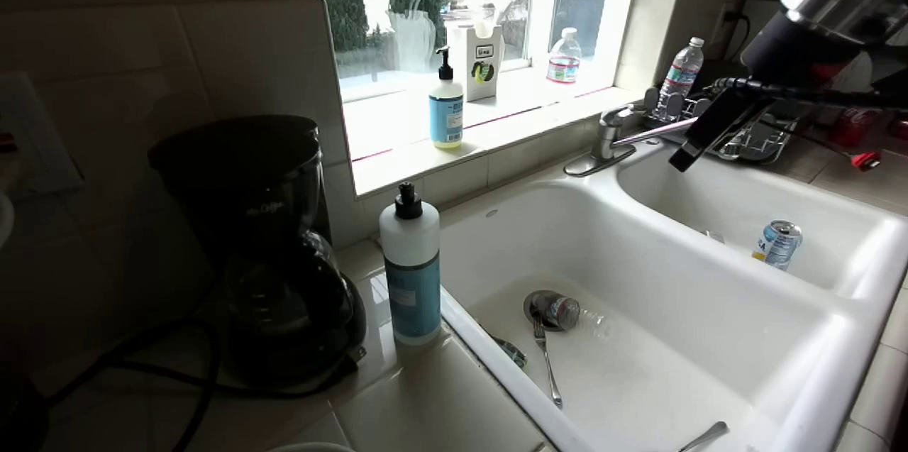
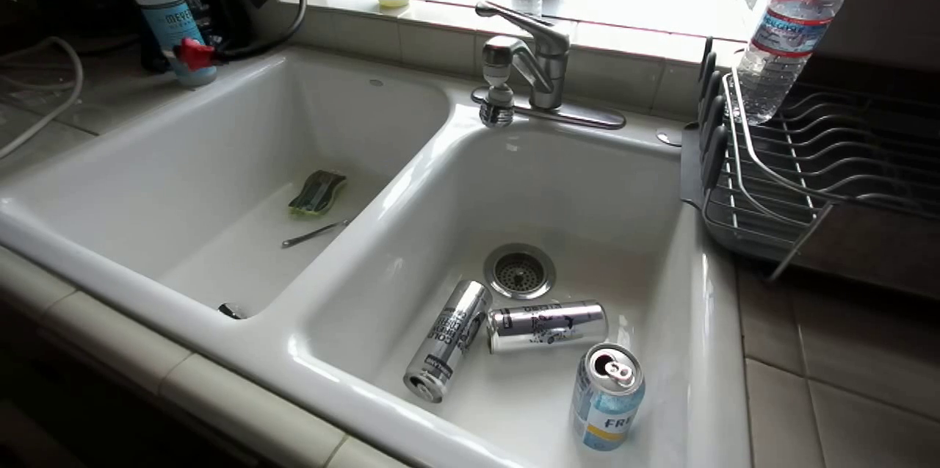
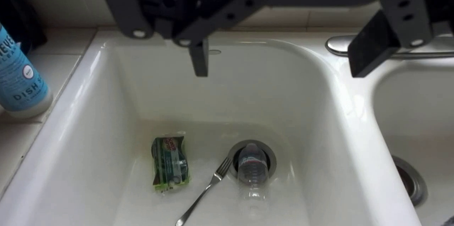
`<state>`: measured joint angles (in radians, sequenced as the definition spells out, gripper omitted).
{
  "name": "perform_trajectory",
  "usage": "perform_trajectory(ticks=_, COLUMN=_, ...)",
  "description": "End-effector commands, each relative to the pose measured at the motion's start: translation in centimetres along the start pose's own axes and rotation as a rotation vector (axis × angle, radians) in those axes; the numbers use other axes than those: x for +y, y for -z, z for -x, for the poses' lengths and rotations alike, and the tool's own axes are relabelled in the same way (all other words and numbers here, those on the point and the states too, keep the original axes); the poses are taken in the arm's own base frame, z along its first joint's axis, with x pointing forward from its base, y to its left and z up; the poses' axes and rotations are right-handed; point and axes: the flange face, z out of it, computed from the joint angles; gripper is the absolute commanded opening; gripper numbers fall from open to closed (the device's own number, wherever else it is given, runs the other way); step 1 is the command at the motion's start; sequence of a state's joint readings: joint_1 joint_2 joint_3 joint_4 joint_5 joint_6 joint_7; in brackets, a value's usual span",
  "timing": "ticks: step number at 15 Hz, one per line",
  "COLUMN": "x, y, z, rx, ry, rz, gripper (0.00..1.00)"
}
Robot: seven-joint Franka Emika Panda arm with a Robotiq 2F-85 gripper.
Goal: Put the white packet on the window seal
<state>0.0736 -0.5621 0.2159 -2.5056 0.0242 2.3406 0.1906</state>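
Note:
No packet that is plainly white shows. A wrapped green sponge packet [image 3: 170,162] lies on the left basin's floor, in the wrist view and both exterior views [image 1: 512,351] [image 2: 317,192]. The window seal [image 1: 539,120] is the pale ledge under the window; it also shows in an exterior view [image 2: 455,9]. A white carton [image 1: 484,65] stands on it. My gripper [image 3: 280,71] is open, its fingers wide apart with nothing between them, above the basin and well clear of the packet. It also shows in an exterior view [image 1: 684,154].
A clear bottle [image 3: 252,169] and fork [image 3: 209,190] lie beside the packet. A soap bottle [image 1: 445,111] stands on the ledge, another [image 1: 411,282] on the counter. The faucet [image 2: 547,64] rises behind the basins. Cans [image 2: 547,325] lie in the adjoining basin; a dish rack [image 2: 808,181] stands beside it.

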Motion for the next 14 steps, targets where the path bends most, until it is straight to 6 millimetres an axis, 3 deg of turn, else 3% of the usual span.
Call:
perform_trajectory(ticks=1, x=0.3, y=-5.3, z=-4.6, rx=0.030, ry=0.051, rz=-0.076, gripper=1.00)
perform_trajectory(ticks=3, x=-0.7, y=-8.3, z=-5.2, rx=0.019, ry=0.073, rz=-0.127, gripper=1.00)
perform_trajectory(ticks=7, x=-7.0, y=-12.6, z=-3.4, rx=-0.132, ry=0.187, rz=-0.263, gripper=1.00)
perform_trajectory(ticks=8, x=-7.8, y=-14.1, z=-3.1, rx=-0.177, ry=0.200, rz=-0.245, gripper=1.00)
perform_trajectory(ticks=9, x=-8.6, y=-14.7, z=-2.9, rx=-0.211, ry=0.219, rz=-0.265, gripper=1.00)
perform_trajectory(ticks=10, x=-7.4, y=-13.2, z=-2.5, rx=-0.148, ry=0.191, rz=-0.233, gripper=1.00)
perform_trajectory(ticks=14, x=-8.6, y=-14.8, z=-2.6, rx=-0.189, ry=0.213, rz=-0.244, gripper=1.00)
